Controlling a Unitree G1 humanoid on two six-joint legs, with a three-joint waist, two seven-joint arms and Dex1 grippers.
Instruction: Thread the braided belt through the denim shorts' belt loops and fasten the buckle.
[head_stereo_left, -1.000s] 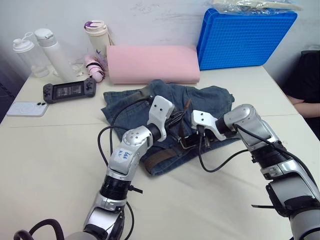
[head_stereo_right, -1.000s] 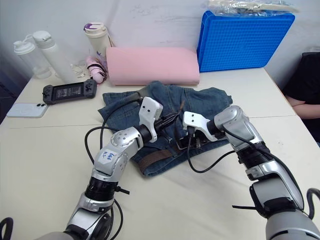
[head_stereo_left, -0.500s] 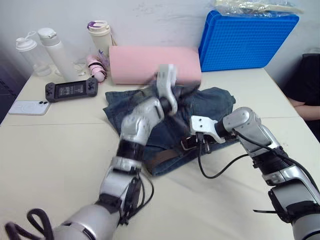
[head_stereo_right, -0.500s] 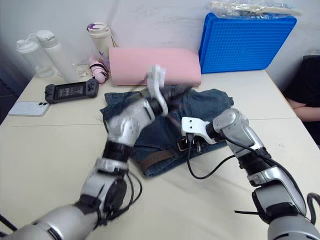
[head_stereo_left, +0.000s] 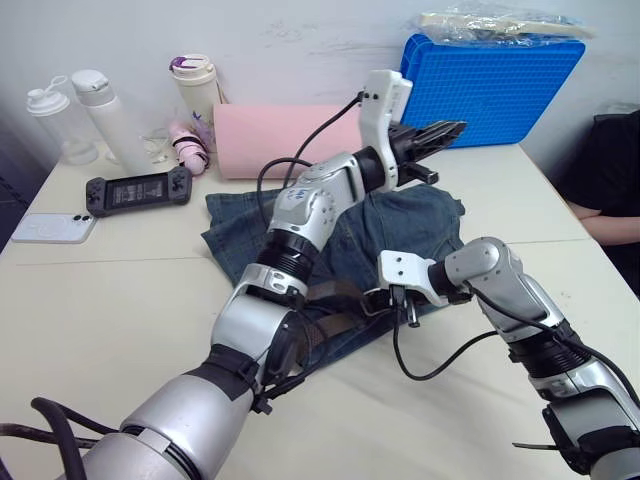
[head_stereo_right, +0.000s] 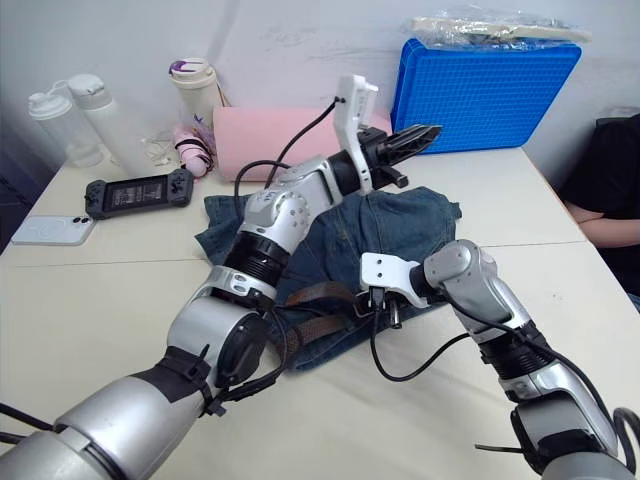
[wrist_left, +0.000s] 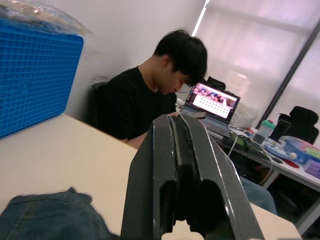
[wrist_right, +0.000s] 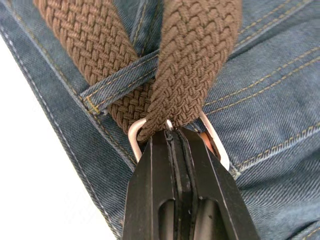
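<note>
The denim shorts (head_stereo_left: 405, 215) lie crumpled in the middle of the table. The braided belt (head_stereo_right: 310, 295) runs brown along their near waistband and passes under a belt loop (wrist_right: 120, 82). My right gripper (head_stereo_left: 386, 298) is down at the waistband, shut on the belt's strap right where it goes through the silver buckle (wrist_right: 215, 145). My left gripper (head_stereo_left: 450, 128) is raised in the air above the far side of the shorts, pointing toward the blue crate. Its fingers (wrist_left: 175, 150) are shut with nothing between them.
A pink foam roll (head_stereo_left: 290, 135) and a blue crate (head_stereo_left: 490, 85) stand behind the shorts. Bottles (head_stereo_left: 100, 110), a tumbler (head_stereo_left: 195, 85), a game console (head_stereo_left: 138, 190) and a phone (head_stereo_left: 45, 228) sit at the far left. A person (wrist_left: 145, 100) sits past the table's right edge.
My left arm has lifted off the shorts and swung up toward the back right. The right gripper has stayed at the buckle.
</note>
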